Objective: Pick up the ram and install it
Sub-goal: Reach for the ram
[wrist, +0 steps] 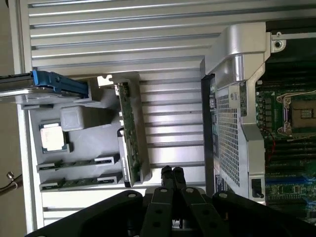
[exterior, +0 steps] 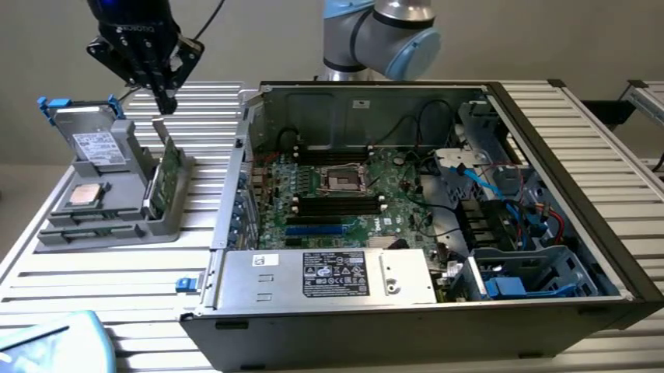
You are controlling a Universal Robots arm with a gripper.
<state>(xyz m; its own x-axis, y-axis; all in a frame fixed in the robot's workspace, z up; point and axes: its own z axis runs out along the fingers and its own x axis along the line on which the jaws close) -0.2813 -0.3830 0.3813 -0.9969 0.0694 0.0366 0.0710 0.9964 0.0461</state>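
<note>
My gripper [exterior: 165,104] hangs shut and holds nothing, high over the far end of the grey holder [exterior: 62,233] on the exterior view's left. In the wrist view its shut fingertips [wrist: 173,171] hover over bare slatted table beside the holder [wrist: 89,118]. The ram [wrist: 79,161] is a thin green stick standing on edge in a slot of the holder, with a second stick [wrist: 74,183] alongside it. In the exterior view the ram [exterior: 96,221] sits at the holder's near end, well below and nearer than the gripper.
A green card with a metal bracket [exterior: 166,175] stands upright in the holder below the gripper. A drive with blue rails [exterior: 93,144] and a silver processor [exterior: 85,196] also sit there. The open computer case [exterior: 623,287] shows the motherboard's black slots [exterior: 332,203].
</note>
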